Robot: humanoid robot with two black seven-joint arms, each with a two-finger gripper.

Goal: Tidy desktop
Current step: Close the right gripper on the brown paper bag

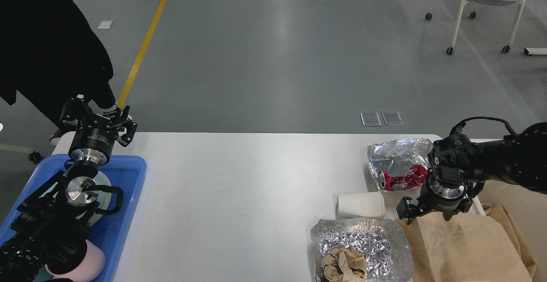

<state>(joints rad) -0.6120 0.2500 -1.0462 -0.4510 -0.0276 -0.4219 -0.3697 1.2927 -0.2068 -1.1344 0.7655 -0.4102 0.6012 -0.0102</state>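
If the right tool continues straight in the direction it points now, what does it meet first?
The right tool points down and toward the near edge, so it would probably meet the brown paper bag first, right below its fingertips. Depth is unclear, so whether it already touches the bag cannot be told.

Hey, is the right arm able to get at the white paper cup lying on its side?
Probably yes: the right claw hangs just right of the white paper cup, with only bare desktop between them.

Tray (128,213) at desktop (239,188) left edge, cup (360,204) lying right, between two foil sheets
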